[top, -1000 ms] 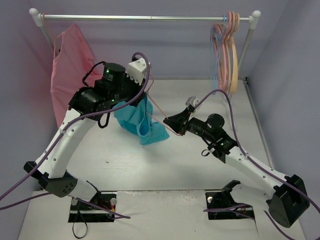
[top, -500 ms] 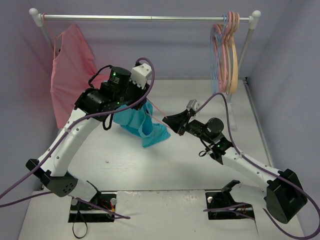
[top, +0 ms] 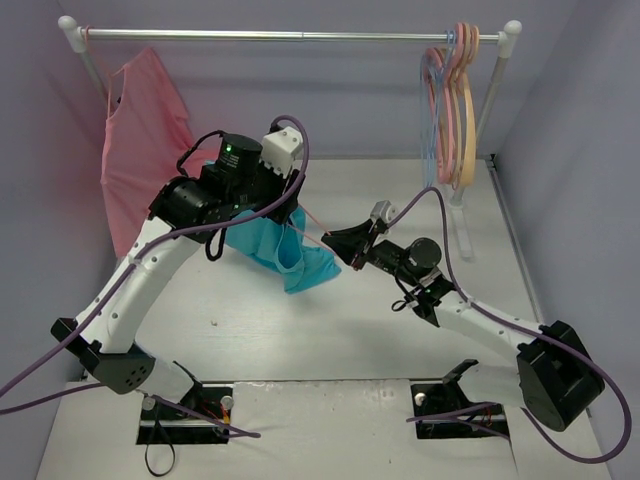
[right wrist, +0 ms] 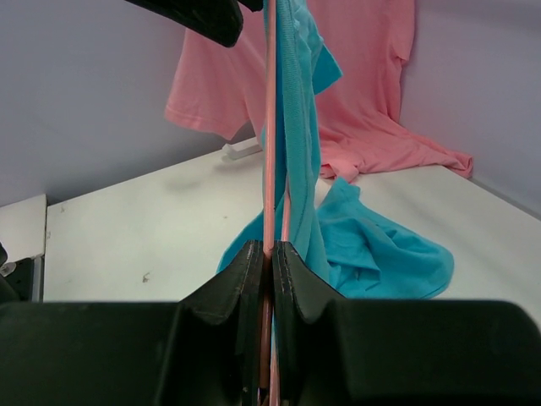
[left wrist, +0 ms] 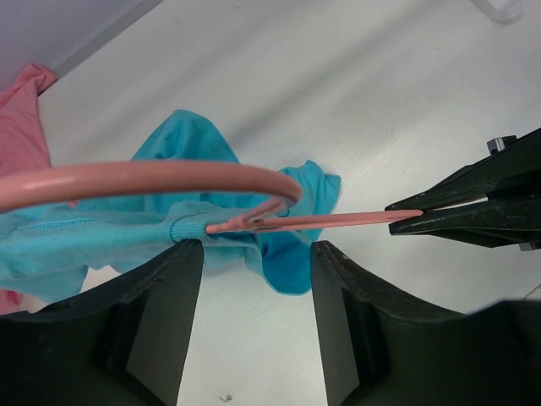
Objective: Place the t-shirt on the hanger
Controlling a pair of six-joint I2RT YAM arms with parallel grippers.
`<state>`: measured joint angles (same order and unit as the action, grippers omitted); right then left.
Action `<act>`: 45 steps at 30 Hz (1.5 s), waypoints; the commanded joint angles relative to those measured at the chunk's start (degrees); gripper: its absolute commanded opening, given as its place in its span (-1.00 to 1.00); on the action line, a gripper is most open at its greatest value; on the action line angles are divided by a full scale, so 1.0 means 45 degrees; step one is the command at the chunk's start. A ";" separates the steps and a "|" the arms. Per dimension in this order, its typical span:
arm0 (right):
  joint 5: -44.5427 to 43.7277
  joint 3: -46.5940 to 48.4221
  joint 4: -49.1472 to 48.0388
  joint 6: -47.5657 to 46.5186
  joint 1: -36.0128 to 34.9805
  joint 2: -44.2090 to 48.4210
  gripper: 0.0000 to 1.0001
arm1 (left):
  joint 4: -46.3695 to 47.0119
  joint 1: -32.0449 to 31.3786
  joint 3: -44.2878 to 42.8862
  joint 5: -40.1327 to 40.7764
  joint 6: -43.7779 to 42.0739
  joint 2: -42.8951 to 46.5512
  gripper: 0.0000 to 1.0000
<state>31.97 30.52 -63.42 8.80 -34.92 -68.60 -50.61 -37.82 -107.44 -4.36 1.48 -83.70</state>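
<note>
The teal t-shirt [top: 290, 252] hangs mid-table from the thin pink hanger [top: 314, 224], and its lower part lies bunched on the table [right wrist: 380, 245]. In the left wrist view the hanger's hook [left wrist: 144, 178] curves above the darker neckband [left wrist: 190, 228], with one wire running right to my right gripper [left wrist: 397, 211]. My right gripper [right wrist: 270, 254] is shut on that wire [right wrist: 270, 127]. My left gripper [left wrist: 254, 283] is open just below the neckband, with nothing between its fingers. In the top view the left gripper [top: 292, 205] sits over the shirt's top.
A clothes rail [top: 300, 36] spans the back. A large pink garment [top: 140, 150] hangs at its left end, and several spare hangers [top: 455, 110] hang at its right. Purple walls close in on both sides. Cables loop around both arms.
My left gripper has gone from shut to open near the shirt's neck and has shifted slightly. The right arm has edged left while still gripping the hanger wire.
</note>
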 commanded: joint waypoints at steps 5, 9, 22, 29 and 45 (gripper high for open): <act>-0.0091 0.0307 -0.2313 0.0017 0.0064 -0.0127 -1.00 | -0.0041 -0.0071 -0.0715 0.0051 0.0101 0.0768 0.09; -0.0150 0.0326 -0.2197 0.0037 0.0142 -0.0166 -1.00 | -0.0374 -0.0071 -0.0559 0.0148 0.0297 0.1080 0.10; -0.0170 0.0287 -0.2762 0.0525 0.0220 -0.0830 -1.00 | -0.0728 0.0006 0.1139 0.1631 -0.0209 0.3032 -0.03; 0.0103 0.0346 -0.2997 0.0642 0.0239 -0.1006 -1.00 | 0.0112 0.2600 0.2585 0.0971 -0.1928 0.3133 -0.15; 0.0591 0.0580 -0.2997 0.0779 0.0279 -0.1123 -1.00 | 0.1697 0.6295 0.1199 -0.5806 -0.6126 0.0671 0.01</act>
<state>33.34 30.50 -67.53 12.03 -34.06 -74.41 -45.82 -10.81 -98.61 -21.93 -18.55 -81.56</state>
